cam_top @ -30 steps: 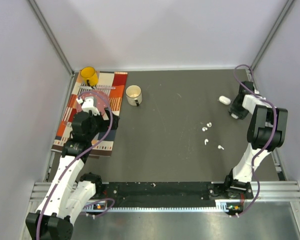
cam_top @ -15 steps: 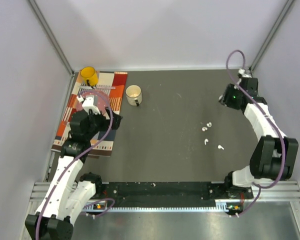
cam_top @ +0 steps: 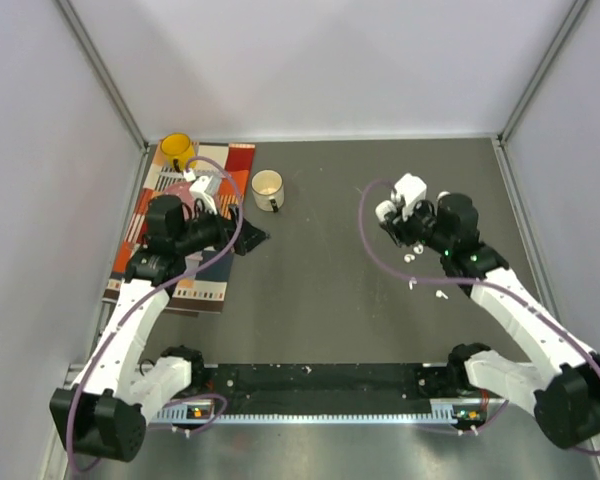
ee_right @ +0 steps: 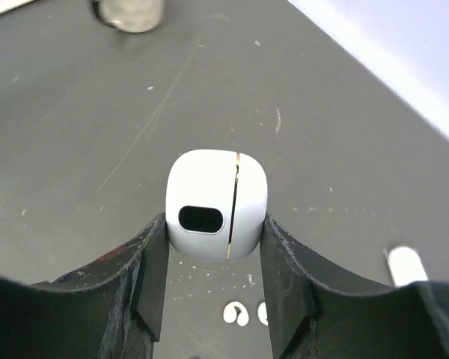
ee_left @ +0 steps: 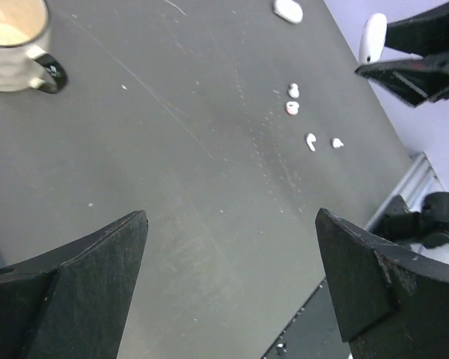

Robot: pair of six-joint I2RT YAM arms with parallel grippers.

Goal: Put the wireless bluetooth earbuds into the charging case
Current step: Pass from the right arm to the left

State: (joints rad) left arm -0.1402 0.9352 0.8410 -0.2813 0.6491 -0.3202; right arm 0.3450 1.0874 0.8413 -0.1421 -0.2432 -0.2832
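My right gripper (ee_right: 215, 226) is shut on a white charging case (ee_right: 217, 206), its lid seam closed, held above the dark table. In the top view the right gripper (cam_top: 392, 216) holds the case (cam_top: 386, 211) just behind the earbuds (cam_top: 408, 258), several tiny white pieces scattered on the table. Two earbuds (ee_right: 236, 313) show directly beneath the held case. The left wrist view shows several earbuds (ee_left: 292, 108) and the case (ee_left: 372, 37). My left gripper (cam_top: 250, 238) (ee_left: 232, 224) is wide open and empty, over the table's left side.
A second white case (ee_right: 404, 263) (ee_left: 287, 10) lies on the table beyond the earbuds. A white mug (cam_top: 268, 188) stands at the back centre-left. A yellow mug (cam_top: 177, 152) sits on a patterned cloth (cam_top: 180, 275) along the left side.
My right arm has swung from the right wall toward the table's middle, carrying the case. My left gripper has turned and reached right, off the cloth.
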